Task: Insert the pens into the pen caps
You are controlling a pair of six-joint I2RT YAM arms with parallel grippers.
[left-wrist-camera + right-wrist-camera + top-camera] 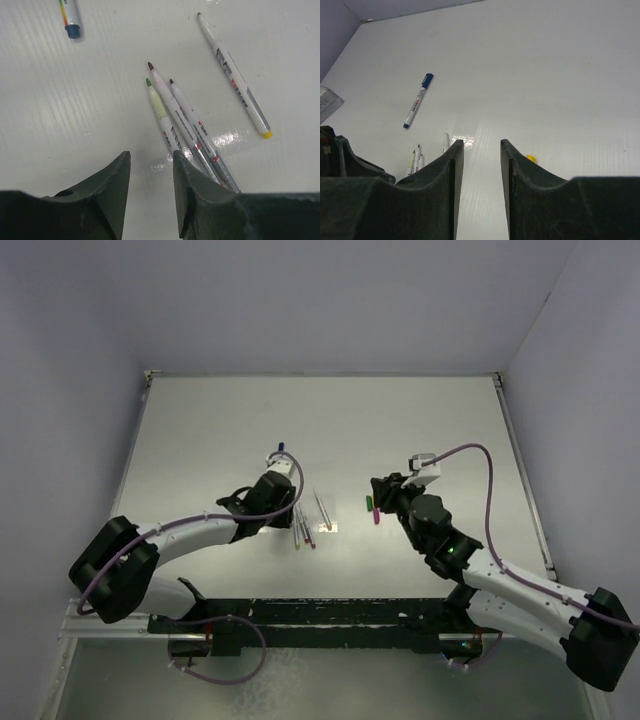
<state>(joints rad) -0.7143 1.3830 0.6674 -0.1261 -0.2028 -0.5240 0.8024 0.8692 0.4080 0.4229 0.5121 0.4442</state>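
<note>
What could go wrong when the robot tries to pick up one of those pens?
The three bunched pens lie packed side by side just ahead of the open left hand, so closing on one might catch or roll its neighbours. The tiny yellow cap sits half hidden beside a finger of the right hand, so it could get knocked away.

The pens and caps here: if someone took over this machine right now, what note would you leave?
Left gripper: open, empty, at the near ends of three bare pens lying together.
Right gripper: open, empty.
Fourth bare pen lies apart beside them; blue-capped pen lies farther off.
Green cap and purple cap sit by the right gripper; a yellow bit peeks behind its finger; red cap not seen.
Done: one pen capped. Left: four pens.
</note>
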